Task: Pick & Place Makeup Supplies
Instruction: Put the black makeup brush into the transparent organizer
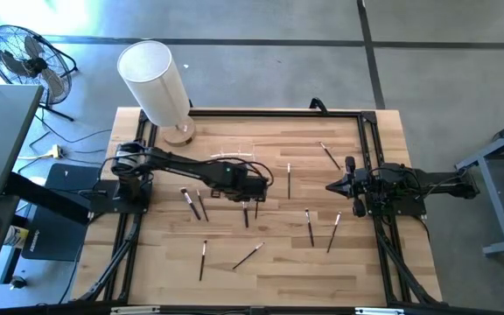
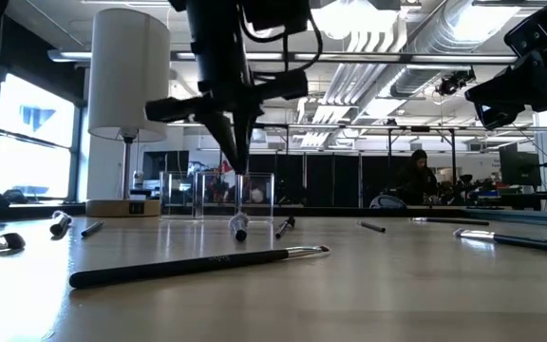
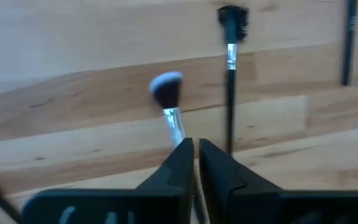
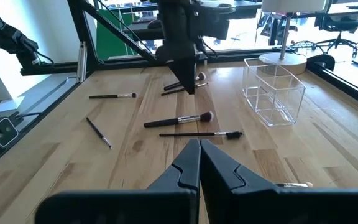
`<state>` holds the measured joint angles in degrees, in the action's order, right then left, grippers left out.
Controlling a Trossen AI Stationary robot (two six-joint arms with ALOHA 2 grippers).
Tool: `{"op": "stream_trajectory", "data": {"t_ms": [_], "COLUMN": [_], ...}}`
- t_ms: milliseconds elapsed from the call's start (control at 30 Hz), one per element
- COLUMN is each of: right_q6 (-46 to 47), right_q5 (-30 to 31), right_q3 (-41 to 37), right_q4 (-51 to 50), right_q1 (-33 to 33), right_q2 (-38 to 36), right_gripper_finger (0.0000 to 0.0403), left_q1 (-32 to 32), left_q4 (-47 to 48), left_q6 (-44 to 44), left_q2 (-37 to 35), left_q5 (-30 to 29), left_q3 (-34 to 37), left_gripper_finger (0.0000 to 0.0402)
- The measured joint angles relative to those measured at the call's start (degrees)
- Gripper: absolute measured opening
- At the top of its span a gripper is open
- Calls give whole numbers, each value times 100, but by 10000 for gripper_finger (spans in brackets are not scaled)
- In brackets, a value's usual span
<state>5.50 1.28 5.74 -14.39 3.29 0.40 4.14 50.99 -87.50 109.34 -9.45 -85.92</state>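
Note:
Several thin makeup brushes lie scattered flat on the wooden table (image 1: 383,254), among them a pair (image 1: 196,203), one (image 1: 203,260) and one (image 1: 309,226). My left gripper (image 1: 248,199) (image 3: 195,148) is over the table's middle, pointing down, nearly shut above one makeup brush (image 3: 174,115) (image 2: 241,204). A spoolie-tipped brush (image 3: 230,74) lies on the table right beside it. My right gripper (image 1: 331,186) (image 4: 199,148) waits shut above the right side and touches nothing. My left gripper holds nothing between its two fingers. The fingers come from above, pointing down. The brush lies flat on the table below them.
A clear plastic holder (image 4: 272,90) (image 2: 218,195) stands on the table's far middle. A tall white cylinder (image 1: 156,80) (image 2: 129,81) on a wooden base stands at the far left corner. A black rail frame (image 1: 367,140) edges the table. A fan (image 1: 24,57) stands on the floor.

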Motion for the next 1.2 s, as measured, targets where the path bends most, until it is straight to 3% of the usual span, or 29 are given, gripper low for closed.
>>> {"op": "stream_trajectory", "data": {"t_ms": [367,567,967,1200], "right_q6": [2,1,1,0], "right_q5": [0,-2,-4,-6], "right_q3": [0,0,0,0], "right_q4": [0,4,3,-7], "right_q1": [-2,0,0,0], "right_q2": [0,0,31,39], "right_gripper_finger": [1,1,1,1], "left_q1": [-364,-499,-490,-492], "left_q4": [-186,58,-376,-375], "left_q6": [-4,-281,-296,-309], "left_q2": [354,560,938,957], "left_q5": [105,176,380,124], "left_q3": [-7,12,-16,-7], "left_gripper_finger": [105,107,107,103]}}
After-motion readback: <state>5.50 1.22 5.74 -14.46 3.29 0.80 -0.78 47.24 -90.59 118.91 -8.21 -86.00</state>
